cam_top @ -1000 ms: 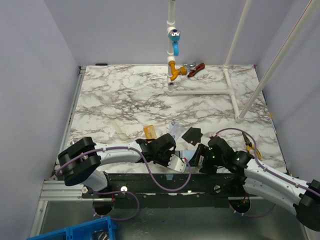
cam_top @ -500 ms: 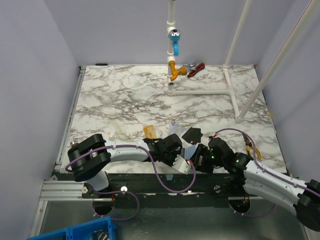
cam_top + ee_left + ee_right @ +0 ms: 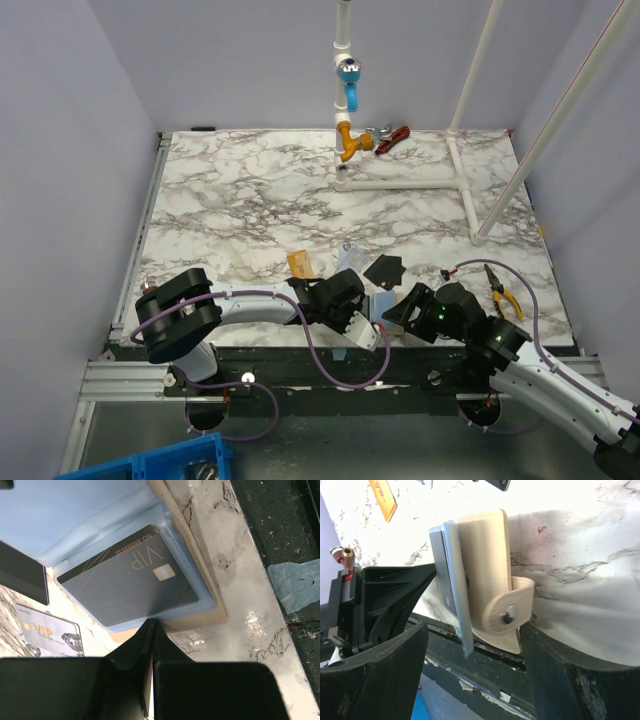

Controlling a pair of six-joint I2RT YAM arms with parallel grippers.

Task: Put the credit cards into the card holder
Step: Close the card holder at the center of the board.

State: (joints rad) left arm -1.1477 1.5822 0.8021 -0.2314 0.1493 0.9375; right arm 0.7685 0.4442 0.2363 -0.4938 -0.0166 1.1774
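Card holder (image 3: 485,565) open at the near edge of the bench (image 3: 240,555), grey card (image 3: 130,580) in its pocket, left fingers (image 3: 127,652) pressed together at the rim, seemingly pinning it, right fingers (image 3: 395,675) spread around its cover.

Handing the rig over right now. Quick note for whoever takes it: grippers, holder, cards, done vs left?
Grippers: the left gripper is shut, its tip at the edge of the open card holder. The right gripper is open, with jaws either side of the holder; contact unclear.
Holder: at the near edge of the table, between the two grippers, light-blue inside showing.
Done: a grey VIP card sits in a holder pocket.
Left: the gold-orange card, pale silver card and black card lie loose on the table just beyond the holder.
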